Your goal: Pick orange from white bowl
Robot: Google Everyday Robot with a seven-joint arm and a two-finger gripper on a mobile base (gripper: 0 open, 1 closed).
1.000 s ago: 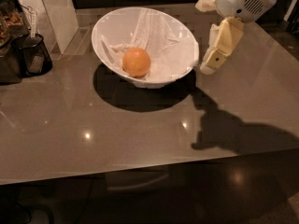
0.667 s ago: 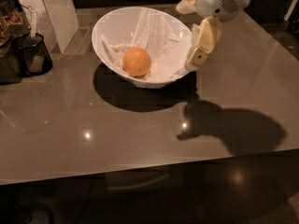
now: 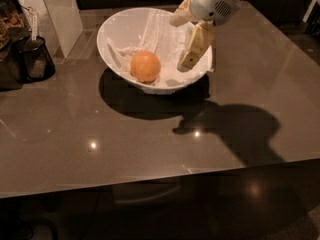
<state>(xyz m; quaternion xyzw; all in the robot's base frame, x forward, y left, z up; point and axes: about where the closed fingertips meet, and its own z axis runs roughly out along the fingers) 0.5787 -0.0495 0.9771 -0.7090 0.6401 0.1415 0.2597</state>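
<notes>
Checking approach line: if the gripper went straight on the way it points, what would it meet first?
Probably the bowl's paper-lined inside, right of the orange, not the orange itself. The gripper hangs over the bowl's right side, pointing down and slightly left; depth is unclear.

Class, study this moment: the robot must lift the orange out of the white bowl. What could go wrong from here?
1. The pincer hangs over the right side of the white bowl, near its rim; it might knock or tip the bowl.
2. The orange lies left of the pincer on loose paper lining; it could roll away if nudged.
3. The lining might get caught with the fruit.
</notes>
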